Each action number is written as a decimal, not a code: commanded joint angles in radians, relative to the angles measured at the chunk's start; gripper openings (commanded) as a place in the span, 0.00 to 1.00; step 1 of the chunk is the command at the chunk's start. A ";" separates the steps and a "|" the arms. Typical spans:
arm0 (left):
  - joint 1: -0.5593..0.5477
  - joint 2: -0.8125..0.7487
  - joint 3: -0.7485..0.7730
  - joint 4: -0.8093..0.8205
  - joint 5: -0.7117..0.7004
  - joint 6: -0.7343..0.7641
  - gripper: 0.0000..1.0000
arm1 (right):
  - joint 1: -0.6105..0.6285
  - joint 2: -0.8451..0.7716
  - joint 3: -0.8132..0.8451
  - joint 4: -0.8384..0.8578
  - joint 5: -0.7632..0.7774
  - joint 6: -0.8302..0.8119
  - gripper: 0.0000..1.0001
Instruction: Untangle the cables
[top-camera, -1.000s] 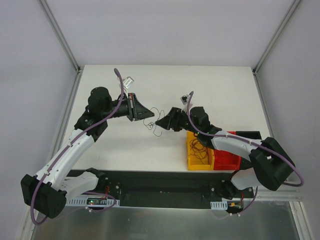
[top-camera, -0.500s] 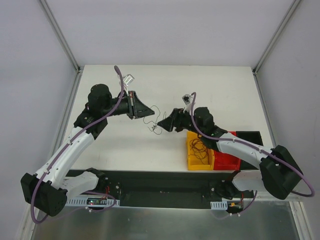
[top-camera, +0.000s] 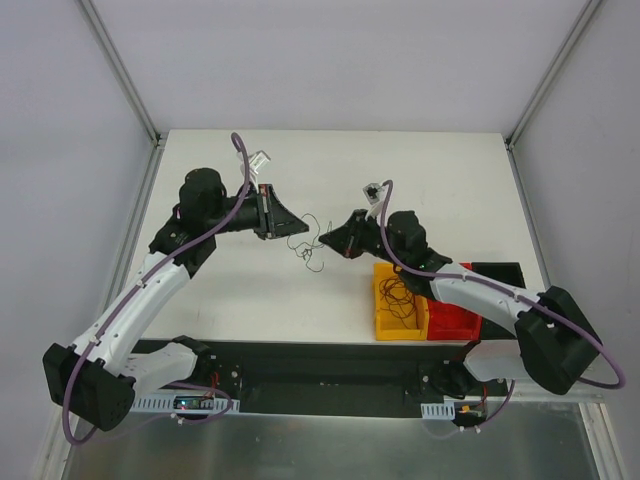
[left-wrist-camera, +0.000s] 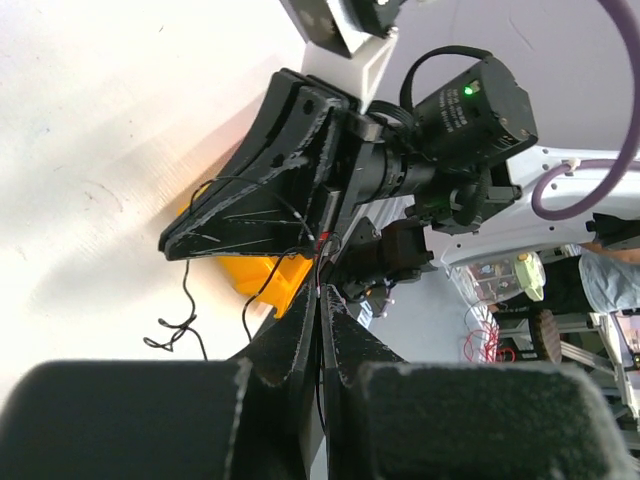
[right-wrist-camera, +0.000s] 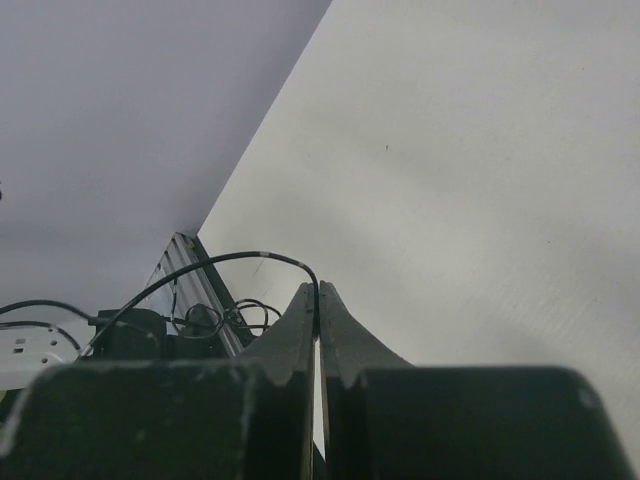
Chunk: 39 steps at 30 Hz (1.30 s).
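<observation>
The cables (top-camera: 308, 243) are thin dark wires in a small tangle hanging and trailing between my two grippers at mid-table. My left gripper (top-camera: 293, 230) is shut on a thin wire; the left wrist view shows it pinched between the jaws (left-wrist-camera: 322, 292), with loose loops (left-wrist-camera: 185, 322) hanging in the air. My right gripper (top-camera: 325, 241) faces it from the right and is shut on a black wire (right-wrist-camera: 232, 259) that arcs away to the left from its tips (right-wrist-camera: 318, 292). The two grippers are close but apart.
A yellow bin (top-camera: 383, 322) holding more dark wires stands by the near edge, right of centre, with a red bin (top-camera: 455, 322) and a black bin (top-camera: 497, 270) beside it. Metal frame posts (top-camera: 140, 215) line the table's sides.
My right gripper has shut on a wire and risen slightly. The left gripper stays shut and has barely moved. The tangle has lifted a little.
</observation>
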<state>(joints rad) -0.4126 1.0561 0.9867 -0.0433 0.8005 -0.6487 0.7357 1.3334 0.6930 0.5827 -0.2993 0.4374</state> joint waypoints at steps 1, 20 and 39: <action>0.001 0.013 0.007 0.005 -0.017 -0.022 0.00 | 0.004 -0.079 -0.006 0.071 0.000 -0.003 0.00; -0.008 0.050 0.038 0.031 -0.021 0.018 0.79 | -0.104 -0.377 -0.102 -0.082 -0.018 0.136 0.00; -0.023 0.019 0.106 -0.148 -0.119 0.401 0.99 | -0.416 -0.677 0.379 -1.527 0.952 -0.249 0.00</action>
<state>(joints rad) -0.4114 1.1168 1.1255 -0.1493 0.7723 -0.3916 0.4007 0.6079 1.0012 -0.6899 0.3607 0.2176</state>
